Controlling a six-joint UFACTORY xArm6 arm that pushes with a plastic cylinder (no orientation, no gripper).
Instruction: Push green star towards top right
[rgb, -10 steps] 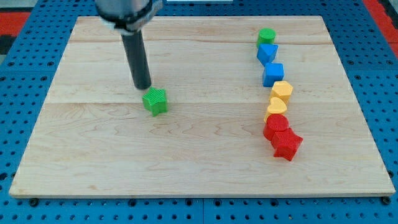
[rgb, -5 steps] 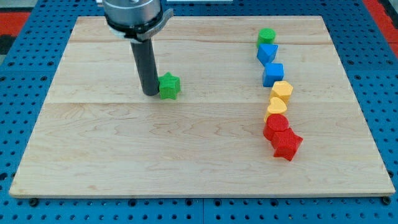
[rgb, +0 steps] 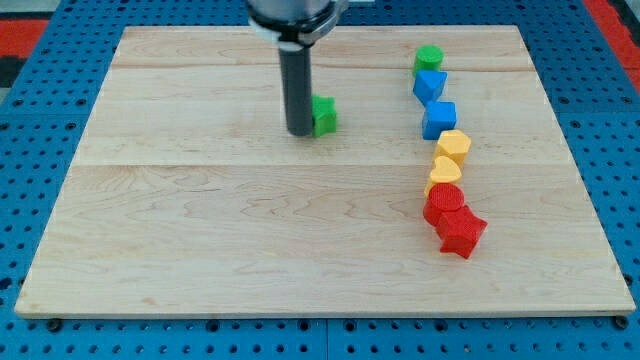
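The green star (rgb: 323, 116) lies on the wooden board (rgb: 200, 230), above the middle and a little left of the column of blocks. My tip (rgb: 299, 131) rests against the star's left side, and the rod hides part of that side.
A column of blocks runs down the view's right: a green cylinder (rgb: 429, 57), a blue block (rgb: 430, 83), a blue cube (rgb: 439, 119), a yellow block (rgb: 453, 146), a yellow heart-like block (rgb: 445, 172), a red block (rgb: 443, 203) and a red star (rgb: 462, 233).
My tip has moved right and up, pushing the green star from the board's left-middle towards the upper middle. The other blocks have not moved.
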